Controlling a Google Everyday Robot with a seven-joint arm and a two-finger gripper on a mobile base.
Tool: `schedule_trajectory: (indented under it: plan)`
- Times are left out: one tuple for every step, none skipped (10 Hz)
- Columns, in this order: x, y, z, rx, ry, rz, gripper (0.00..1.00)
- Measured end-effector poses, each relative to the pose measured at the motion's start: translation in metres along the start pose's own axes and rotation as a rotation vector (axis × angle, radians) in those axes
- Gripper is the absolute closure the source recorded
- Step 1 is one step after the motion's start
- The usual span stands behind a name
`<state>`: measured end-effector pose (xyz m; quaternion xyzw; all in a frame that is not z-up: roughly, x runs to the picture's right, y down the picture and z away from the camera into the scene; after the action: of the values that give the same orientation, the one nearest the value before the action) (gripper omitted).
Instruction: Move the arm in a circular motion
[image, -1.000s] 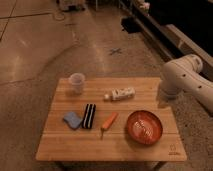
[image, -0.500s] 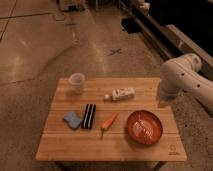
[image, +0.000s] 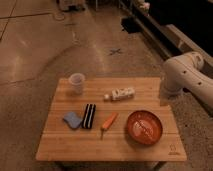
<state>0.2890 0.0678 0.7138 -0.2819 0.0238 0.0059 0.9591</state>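
A low wooden table (image: 80, 145) stands near, on a glossy, speckled concrete floor (image: 35, 45) with faint seams. Beyond it, a small cross mark (image: 115, 51) shows on the floor. A dark barrier (image: 170, 15) runs along the far right. The light is dim and warm.

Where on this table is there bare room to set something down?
Bare wood: the table has a front strip below the sponge, striped block and carrot; the gap between cup and bottle; the far right corner, though the arm stands close beside it. Crowded: the middle row from sponge to bowl. The gripper is in view.
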Motion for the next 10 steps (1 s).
schedule_trajectory:
  plan:
    - [0.002, -0.002, 0.0, 0.0, 0.002, 0.0, 0.54]
    - [0.005, -0.004, 0.001, -0.001, 0.004, 0.0, 0.54]
    - [0.007, -0.006, 0.001, -0.002, 0.005, 0.0, 0.54]
    - [0.008, -0.009, 0.001, -0.001, 0.006, 0.0, 0.54]
    - [0.008, -0.011, 0.001, -0.002, 0.007, -0.002, 0.54]
    - [0.009, -0.013, 0.001, -0.002, 0.008, -0.002, 0.54]
    - [0.01, -0.016, 0.001, -0.003, 0.012, -0.003, 0.54]
    - [0.009, -0.02, 0.001, -0.001, 0.012, -0.007, 0.54]
    - [0.009, -0.024, 0.002, 0.0, 0.015, -0.01, 0.54]
    - [0.008, -0.031, 0.003, 0.0, 0.018, -0.016, 0.54]
